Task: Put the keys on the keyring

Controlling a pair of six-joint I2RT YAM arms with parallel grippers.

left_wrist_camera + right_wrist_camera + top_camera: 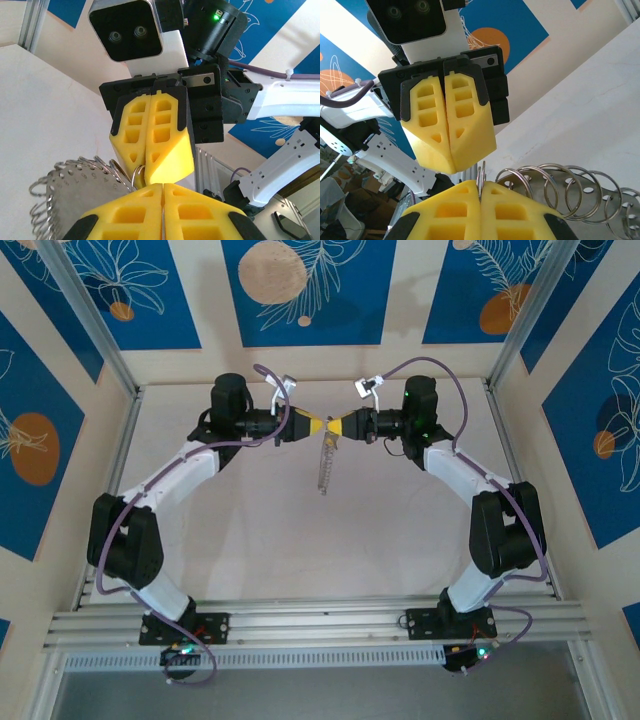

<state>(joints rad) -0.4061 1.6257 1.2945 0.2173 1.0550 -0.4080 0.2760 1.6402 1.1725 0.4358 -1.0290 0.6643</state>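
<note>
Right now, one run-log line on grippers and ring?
left gripper: shut | right gripper: shut on keyring | pose: tip to tip | perforated ring strip: hangs below

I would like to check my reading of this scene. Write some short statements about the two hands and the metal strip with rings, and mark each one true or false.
1. The left hand and the right hand are both shut, tip to tip above the table. True.
2. The perforated metal strip lies flat on the table, far from both hands. False: its top end is up where the hands meet, and it hangs down from there.
3. A row of split rings runs along the strip's edge. True.
4. The right hand holds nothing. False: one thin ring is pinched between its fingers.
</note>
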